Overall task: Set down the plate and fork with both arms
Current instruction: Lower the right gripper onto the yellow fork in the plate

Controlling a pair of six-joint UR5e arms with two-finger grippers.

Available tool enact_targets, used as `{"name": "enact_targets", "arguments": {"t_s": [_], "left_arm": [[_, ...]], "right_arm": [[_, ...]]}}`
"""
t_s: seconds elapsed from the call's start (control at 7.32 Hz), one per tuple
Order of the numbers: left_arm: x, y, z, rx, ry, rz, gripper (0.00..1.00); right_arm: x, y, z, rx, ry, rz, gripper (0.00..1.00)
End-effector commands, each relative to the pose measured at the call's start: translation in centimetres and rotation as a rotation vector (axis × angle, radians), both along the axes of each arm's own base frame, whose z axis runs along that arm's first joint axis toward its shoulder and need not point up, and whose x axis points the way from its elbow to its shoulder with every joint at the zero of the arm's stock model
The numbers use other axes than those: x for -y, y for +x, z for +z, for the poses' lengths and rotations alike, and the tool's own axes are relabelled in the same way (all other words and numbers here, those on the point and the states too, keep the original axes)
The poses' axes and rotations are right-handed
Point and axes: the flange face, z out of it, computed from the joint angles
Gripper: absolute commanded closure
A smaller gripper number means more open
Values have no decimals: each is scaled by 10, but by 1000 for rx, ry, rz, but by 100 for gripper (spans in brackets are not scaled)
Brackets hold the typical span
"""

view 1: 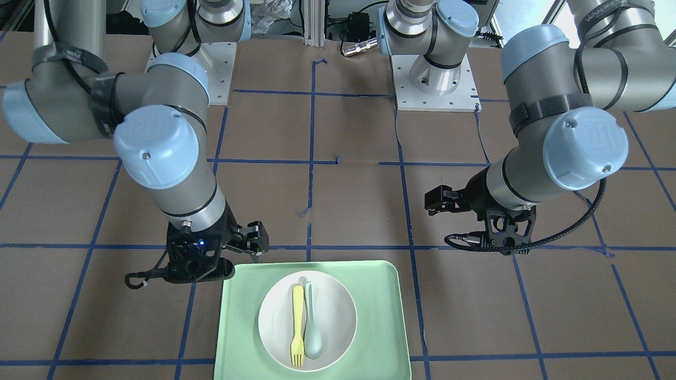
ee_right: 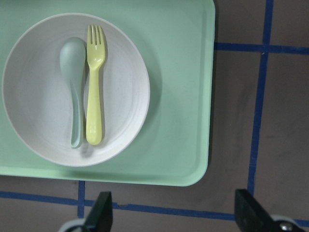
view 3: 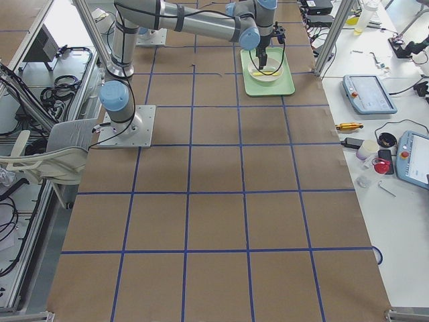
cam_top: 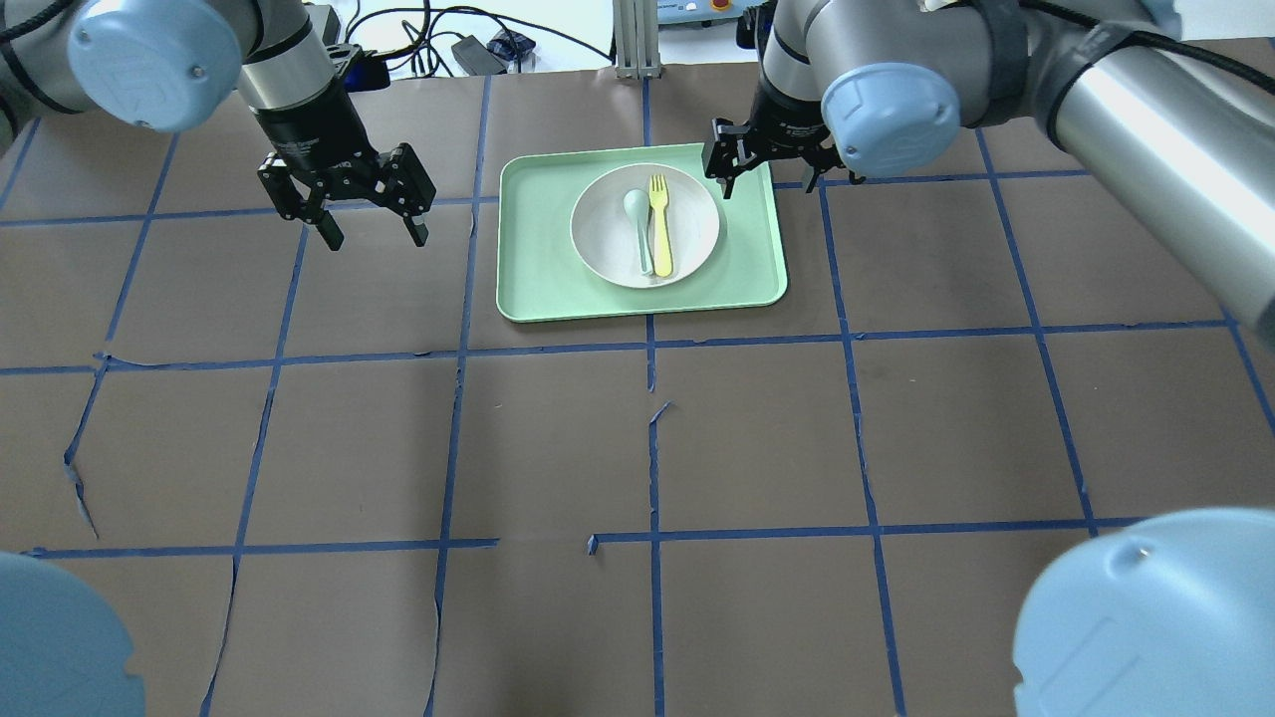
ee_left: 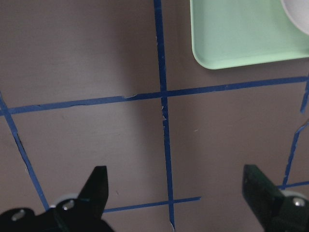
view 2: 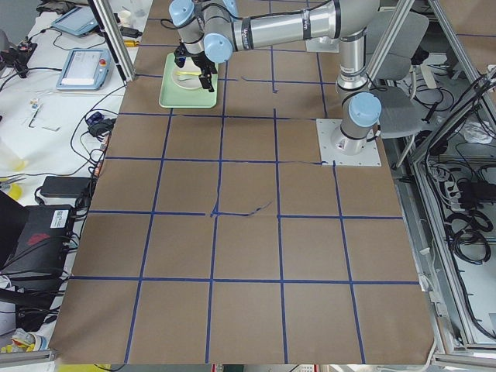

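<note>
The off-white plate (cam_top: 694,231) lies in the middle of a pale-green tray (cam_top: 538,254). The pale-yellow fork (cam_top: 659,224) lies in the plate, beside a grey-green spoon (cam_top: 637,224). My right gripper (cam_top: 769,177) hangs open and empty over the tray's near right corner. Its wrist view shows the plate (ee_right: 125,92), the fork (ee_right: 95,92) and the tray (ee_right: 183,96) ahead of its spread fingers. My left gripper (cam_top: 377,237) is open and empty above the bare table, left of the tray and apart from it. The front view shows the plate (view 1: 335,316) and fork (view 1: 298,327).
The spoon (ee_right: 72,87) lies parallel to the fork, touching or nearly touching it. The table is brown paper with a grid of blue tape lines. The tray's corner (ee_left: 241,34) shows at the top right of the left wrist view.
</note>
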Motion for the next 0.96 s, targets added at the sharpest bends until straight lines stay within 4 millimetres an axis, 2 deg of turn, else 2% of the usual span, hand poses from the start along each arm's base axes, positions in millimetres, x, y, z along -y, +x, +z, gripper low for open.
{"name": "enact_targets", "arguments": {"t_s": [0.0,0.14,0.27,0.55,0.68,0.82], "left_arm": [[-18,5,0,31,14,-8,0],[-20,4,0,31,13,-8,0],[-21,4,2,31,11,-8,0],[-28,3,-7,27,28,-7,0],[-30,3,-11,25,35,-9,0],[-30,3,-12,24,35,-10,0]], "right_arm": [[30,21,-32,9,-13,17,30],[42,27,-54,39,-40,13,30],[46,32,-65,72,-38,8,34],[45,37,-68,77,-36,-13,38],[43,46,-68,85,-44,-46,45],[45,53,-83,86,-39,-49,48]]}}
